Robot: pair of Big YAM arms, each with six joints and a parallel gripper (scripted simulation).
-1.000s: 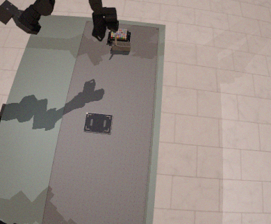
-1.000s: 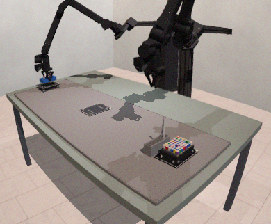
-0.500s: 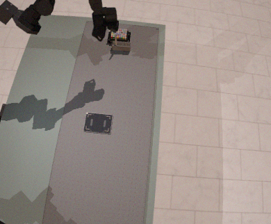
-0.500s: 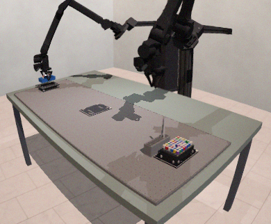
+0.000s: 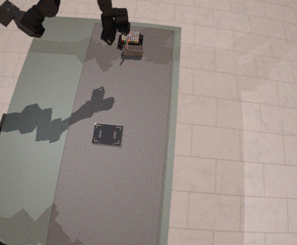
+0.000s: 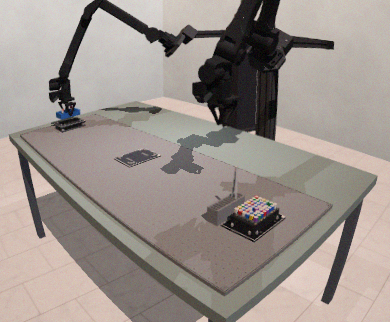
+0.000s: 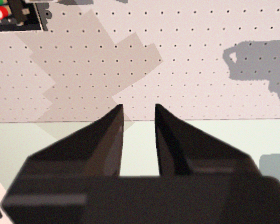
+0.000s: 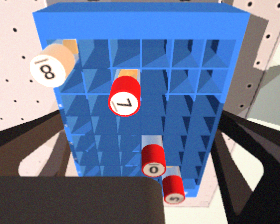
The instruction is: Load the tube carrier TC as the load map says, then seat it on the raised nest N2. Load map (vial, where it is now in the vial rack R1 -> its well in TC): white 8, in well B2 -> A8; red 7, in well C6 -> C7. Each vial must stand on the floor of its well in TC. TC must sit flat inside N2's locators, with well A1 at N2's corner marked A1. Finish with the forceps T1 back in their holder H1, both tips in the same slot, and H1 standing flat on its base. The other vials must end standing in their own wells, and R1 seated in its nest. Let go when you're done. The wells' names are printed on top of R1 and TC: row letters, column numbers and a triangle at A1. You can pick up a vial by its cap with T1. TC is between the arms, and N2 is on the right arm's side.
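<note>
From my station, the blue tube carrier (image 6: 68, 114) (image 8: 141, 24) spans three to nine o'clock within my right pincer (image 6: 70, 111) (image 8: 141, 120), wide-set, gripping it.

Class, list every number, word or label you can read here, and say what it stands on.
"8": white cylindrical vial cap
"7": red cylindrical vial cap
"0": lower red cap
Lowest red cap: a mark, probably "5", too blurred to be sure.
Small multicoloured caps: too small to read.
</note>
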